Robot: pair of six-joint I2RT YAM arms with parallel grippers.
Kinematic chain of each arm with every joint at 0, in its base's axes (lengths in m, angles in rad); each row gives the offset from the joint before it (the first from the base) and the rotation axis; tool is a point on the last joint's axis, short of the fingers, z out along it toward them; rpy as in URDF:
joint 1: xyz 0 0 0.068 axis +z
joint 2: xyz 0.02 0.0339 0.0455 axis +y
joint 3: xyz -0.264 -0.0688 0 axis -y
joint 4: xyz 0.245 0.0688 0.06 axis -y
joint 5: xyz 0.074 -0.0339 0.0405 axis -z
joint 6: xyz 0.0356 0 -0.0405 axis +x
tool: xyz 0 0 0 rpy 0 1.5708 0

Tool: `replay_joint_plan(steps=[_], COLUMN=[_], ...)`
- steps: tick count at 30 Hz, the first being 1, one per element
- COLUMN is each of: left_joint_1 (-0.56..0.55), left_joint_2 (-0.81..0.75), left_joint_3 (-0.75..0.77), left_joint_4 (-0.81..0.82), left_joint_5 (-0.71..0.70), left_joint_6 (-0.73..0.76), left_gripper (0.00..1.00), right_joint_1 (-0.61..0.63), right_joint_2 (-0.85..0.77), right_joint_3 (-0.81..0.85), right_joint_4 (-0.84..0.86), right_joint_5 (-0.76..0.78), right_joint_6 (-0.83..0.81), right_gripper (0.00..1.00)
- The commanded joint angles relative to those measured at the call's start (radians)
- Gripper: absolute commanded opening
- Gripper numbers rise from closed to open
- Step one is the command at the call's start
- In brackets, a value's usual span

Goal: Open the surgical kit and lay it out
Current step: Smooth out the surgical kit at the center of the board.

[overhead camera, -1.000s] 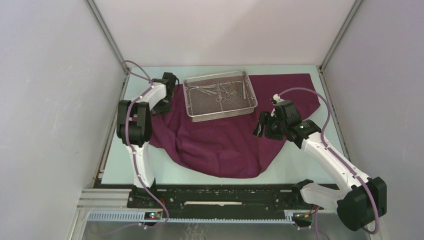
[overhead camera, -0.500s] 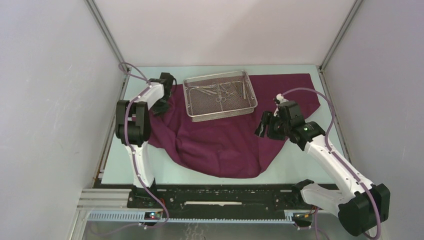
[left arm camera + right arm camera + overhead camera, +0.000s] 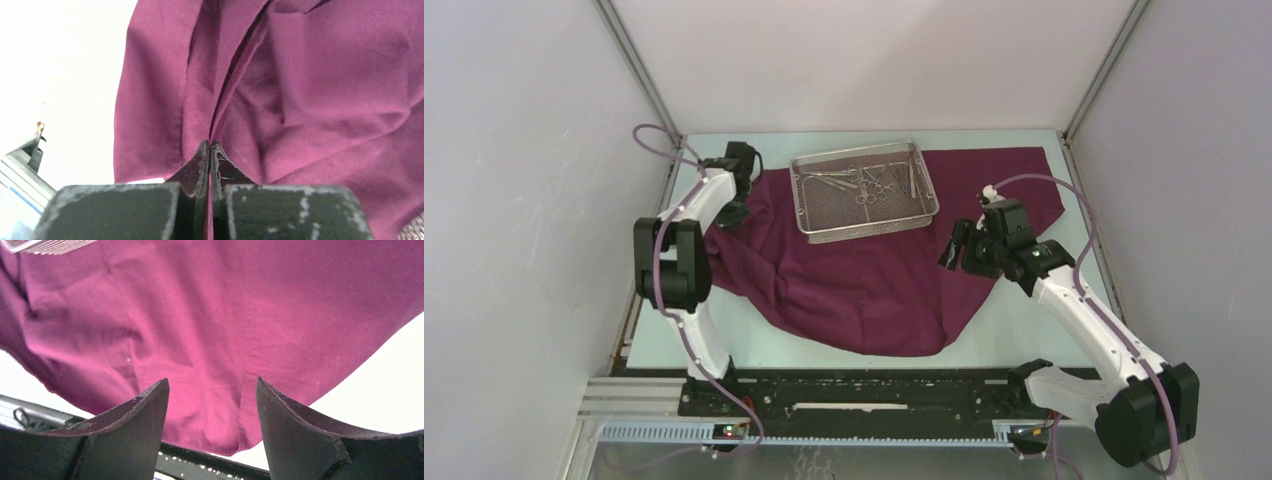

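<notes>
Maroon-purple cloth wrap (image 3: 874,290), big and soft, lies spread over the pale table (image 3: 1024,335) with many folds in it. On its far part sits a shallow silver wire-mesh tray (image 3: 872,226), and small thin steel tools (image 3: 869,182) lie inside the tray, too small to tell one from the other. The left gripper (image 3: 729,213) is at the far left edge of the cloth wrap, just left of the tray. In the left wrist view its two black fingers (image 3: 200,165) are pressed tight together, and a fold of the cloth wrap runs right into the tips, so the left gripper (image 3: 209,145) pinches the cloth there. The right gripper (image 3: 951,250) is over the right part of the cloth wrap, near the tray's right corner but apart from it. In the right wrist view its two fingers (image 3: 145,410) stand wide apart, and the right gripper (image 3: 212,385) holds nothing. The cloth wrap shows in the gap between them, lying flat below, with its near edge and bare table past the right finger.
</notes>
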Motion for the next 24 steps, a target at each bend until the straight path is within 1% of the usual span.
replay_joint_plan(steps=[1, 10, 15, 19, 24], left_joint_1=[0.015, 0.08, 0.198, 0.283, 0.366], left_joint_2=[-0.175, -0.492, -0.664, -0.768, -0.86], left_joint_3=[-0.062, -0.332, -0.48, -0.554, -0.629], left_joint_4=[0.007, 0.007, -0.015, -0.059, -0.1], left_joint_5=[-0.01, 0.016, 0.061, 0.074, 0.1], left_joint_6=[-0.066, -0.211, -0.281, -0.319, -0.356], left_gripper=[0.0, 0.0, 0.0, 0.0, 0.0], right_joint_1=[-0.026, -0.052, -0.041, -0.021, 0.014], right_joint_2=[0.086, 0.325, 0.501, 0.608, 0.728], right_joint_3=[0.044, 0.146, 0.249, 0.312, 0.393], right_joint_4=[0.058, 0.14, 0.153, 0.156, 0.131], right_joint_5=[0.079, 0.223, 0.262, 0.296, 0.392], right_joint_6=[-0.025, -0.041, -0.028, -0.043, -0.078], right_gripper=[0.73, 0.73, 0.73, 0.74, 0.75])
